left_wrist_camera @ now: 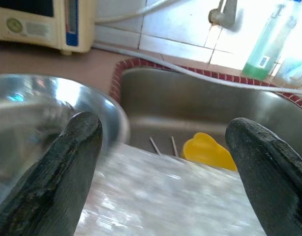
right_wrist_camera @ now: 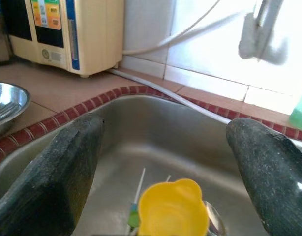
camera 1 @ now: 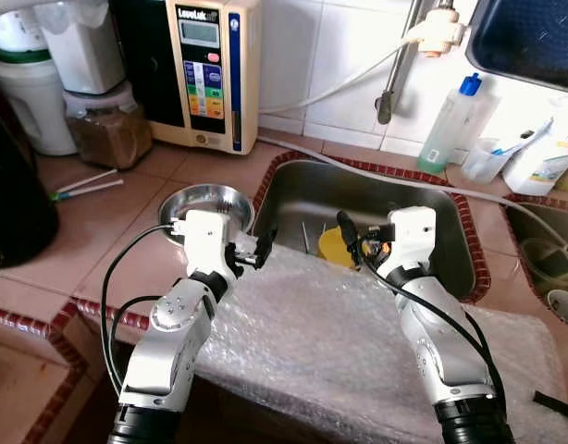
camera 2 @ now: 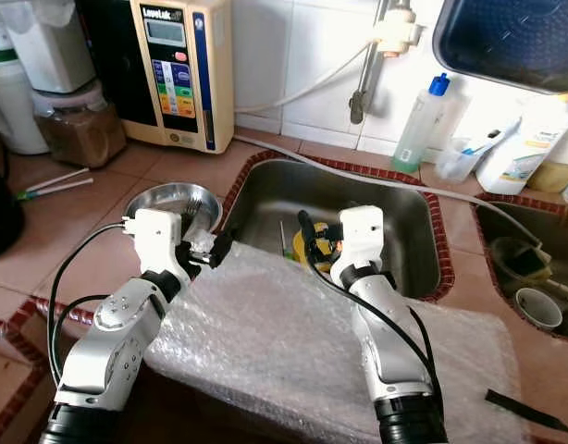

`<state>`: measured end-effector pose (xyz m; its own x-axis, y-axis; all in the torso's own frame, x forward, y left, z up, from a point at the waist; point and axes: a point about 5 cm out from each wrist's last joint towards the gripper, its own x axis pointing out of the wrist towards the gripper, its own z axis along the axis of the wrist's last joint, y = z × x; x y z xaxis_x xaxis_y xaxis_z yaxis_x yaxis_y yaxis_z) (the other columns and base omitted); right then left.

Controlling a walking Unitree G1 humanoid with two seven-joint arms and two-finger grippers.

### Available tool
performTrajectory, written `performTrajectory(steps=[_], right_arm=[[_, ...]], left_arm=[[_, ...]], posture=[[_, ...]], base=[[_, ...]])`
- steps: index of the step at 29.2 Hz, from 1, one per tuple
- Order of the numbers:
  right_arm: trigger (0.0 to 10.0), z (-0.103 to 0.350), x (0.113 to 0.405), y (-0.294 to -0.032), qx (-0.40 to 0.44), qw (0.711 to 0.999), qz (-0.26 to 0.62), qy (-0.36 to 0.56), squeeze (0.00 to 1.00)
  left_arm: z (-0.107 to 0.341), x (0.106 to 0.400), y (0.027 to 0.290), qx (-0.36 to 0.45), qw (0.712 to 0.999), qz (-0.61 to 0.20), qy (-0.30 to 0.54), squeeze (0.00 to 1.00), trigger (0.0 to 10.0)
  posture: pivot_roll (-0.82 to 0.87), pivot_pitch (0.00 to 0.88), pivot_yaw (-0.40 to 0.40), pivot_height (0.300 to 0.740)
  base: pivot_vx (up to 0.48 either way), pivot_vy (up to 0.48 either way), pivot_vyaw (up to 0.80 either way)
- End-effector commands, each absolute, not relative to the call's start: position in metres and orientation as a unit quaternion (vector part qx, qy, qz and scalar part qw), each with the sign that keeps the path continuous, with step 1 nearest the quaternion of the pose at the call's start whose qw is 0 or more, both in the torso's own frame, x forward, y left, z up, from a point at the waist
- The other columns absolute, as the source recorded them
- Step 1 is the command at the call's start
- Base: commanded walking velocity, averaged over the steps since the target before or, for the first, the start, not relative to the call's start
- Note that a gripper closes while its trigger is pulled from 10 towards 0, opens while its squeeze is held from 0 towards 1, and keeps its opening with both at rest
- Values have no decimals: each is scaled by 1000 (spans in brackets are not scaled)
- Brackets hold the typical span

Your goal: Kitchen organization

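Yellow cup (right_wrist_camera: 171, 210) lies in steel sink (camera 1: 376, 199), near half hidden behind bubble wrap (camera 1: 358, 351) draped over near counter edge. Thin sticks (left_wrist_camera: 162, 146) beside it, hard to identify. Right gripper (camera 1: 351, 242) hovers just above cup, fingers apart, empty. Left gripper (camera 1: 256, 248), fingers apart, sits left of cup, beside steel bowl (camera 1: 205, 202) on counter; bowl's contents unclear.

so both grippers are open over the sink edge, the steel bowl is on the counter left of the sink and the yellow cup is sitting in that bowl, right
Not quite: the yellow cup lies in the sink, not in the steel bowl, as the right wrist view shows. The rest holds: the left gripper and right gripper are open at the sink edge, and the bowl sits on the counter to its left.
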<state>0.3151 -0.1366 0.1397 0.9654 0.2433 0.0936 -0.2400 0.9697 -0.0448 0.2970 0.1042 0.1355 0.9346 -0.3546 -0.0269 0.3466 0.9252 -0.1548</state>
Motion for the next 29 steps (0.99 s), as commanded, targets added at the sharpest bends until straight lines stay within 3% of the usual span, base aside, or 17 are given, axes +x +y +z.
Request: performTrajectory(steps=[1, 12, 20, 29], right_arm=[[10000, 141, 314, -146, -25, 993, 108, -51, 0], [10000, 142, 314, -145, -36, 991, 116, -56, 0], [10000, 141, 313, -144, -42, 991, 114, -55, 0], [10000, 141, 314, -147, -33, 992, 106, -56, 0]], left_arm=[[140, 297, 99, -86, 980, -177, 19, 0, 10000], [140, 302, 106, -78, 988, -134, 17, 0, 10000], [142, 303, 105, -76, 988, -132, 15, 0, 10000], [136, 305, 110, -43, 993, -110, 27, 0, 10000]], posture=[[51, 0, -36, 740], [50, 0, -34, 740], [51, 0, -30, 740], [50, 0, -29, 740]], base=[[0, 0, 0], [0, 0, 0], [0, 0, 793], [0, 0, 0]])
